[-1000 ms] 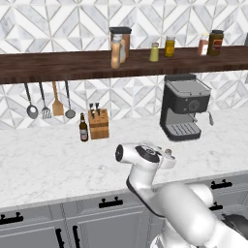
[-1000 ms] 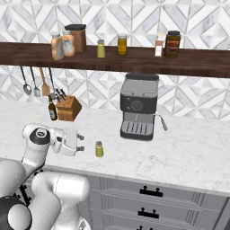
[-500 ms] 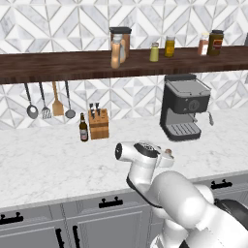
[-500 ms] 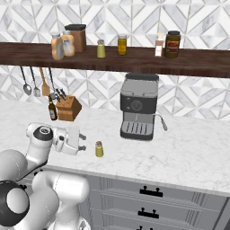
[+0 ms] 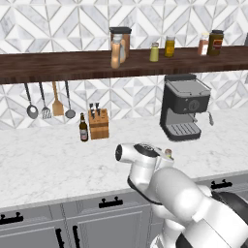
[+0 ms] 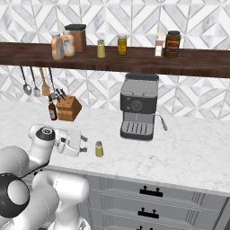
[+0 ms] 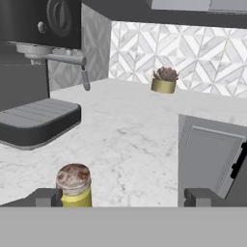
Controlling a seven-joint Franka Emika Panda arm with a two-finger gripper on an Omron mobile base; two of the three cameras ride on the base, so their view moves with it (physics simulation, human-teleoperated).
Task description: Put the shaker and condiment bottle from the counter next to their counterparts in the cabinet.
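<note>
The shaker (image 6: 99,149), yellow-green with a silver cap, stands on the marble counter near its front edge. My gripper (image 6: 83,148) hovers just left of it, open and empty. In the hand view the shaker (image 7: 74,185) sits low, close beside the left fingertip (image 7: 48,197), apart from the right one. Its cap (image 5: 168,154) peeks out behind my arm. On the cabinet (image 6: 134,60) stands the matching shaker (image 6: 101,48). A peach-orange condiment bottle (image 6: 57,47) is at the shelf's left with a similar bottle (image 6: 67,43) beside it.
A black espresso machine (image 6: 138,108) stands behind and to the right of the shaker. A knife block (image 6: 68,108) and a brown beer bottle (image 6: 52,108) stand at the back left under hanging utensils (image 6: 36,83). Jars (image 6: 172,44) line the shelf. A small potted plant (image 7: 164,81) sits far along the counter.
My hand has edged a little toward the shaker. The jaws stay open and the shaker has not moved.
</note>
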